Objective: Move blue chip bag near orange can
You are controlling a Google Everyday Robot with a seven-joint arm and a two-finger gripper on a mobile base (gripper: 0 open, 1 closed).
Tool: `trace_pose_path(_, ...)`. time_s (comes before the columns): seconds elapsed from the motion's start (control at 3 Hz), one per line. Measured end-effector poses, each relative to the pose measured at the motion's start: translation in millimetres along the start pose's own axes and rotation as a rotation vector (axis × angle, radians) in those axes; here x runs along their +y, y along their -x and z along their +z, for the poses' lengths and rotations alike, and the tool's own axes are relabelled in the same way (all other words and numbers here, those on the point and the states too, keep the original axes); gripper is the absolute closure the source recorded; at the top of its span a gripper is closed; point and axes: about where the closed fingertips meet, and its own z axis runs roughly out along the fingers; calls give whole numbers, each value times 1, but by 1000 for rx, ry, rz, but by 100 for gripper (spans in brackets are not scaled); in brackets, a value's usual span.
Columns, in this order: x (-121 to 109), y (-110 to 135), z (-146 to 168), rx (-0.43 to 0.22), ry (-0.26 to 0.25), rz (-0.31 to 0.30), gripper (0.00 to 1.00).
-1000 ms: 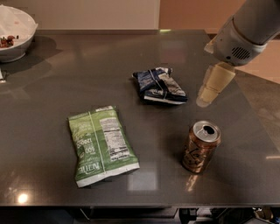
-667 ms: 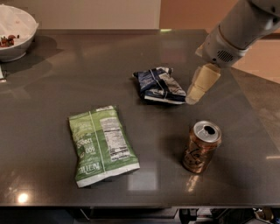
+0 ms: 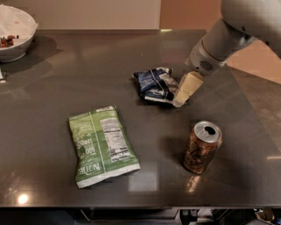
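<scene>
Four items dot a glossy dark-grey tabletop (image 3: 79, 74) before a pale wall (image 3: 96, 13): white bowl (image 3: 15, 30) at ten o'clock, flat green foil bag (image 3: 102, 145) at seven, wrinkled dark-blue chip bag (image 3: 154, 84) near centre, cream gripper (image 3: 179, 102) at its three o'clock, grip unreadable; brownish-orange can (image 3: 201, 147) at five.

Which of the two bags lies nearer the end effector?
The small blue bag: the end effector is at its right edge. The larger green bag lies well apart from it.
</scene>
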Motion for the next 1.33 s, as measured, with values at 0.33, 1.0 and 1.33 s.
trace_pose_path(0.33, -1, 1, 22, 2, 39, 17, 11)
trace_pose_path(1.0, 0, -3, 33, 10, 67, 39, 53)
trace_pose_path(1.33, 3, -10, 16, 2, 59, 30, 75)
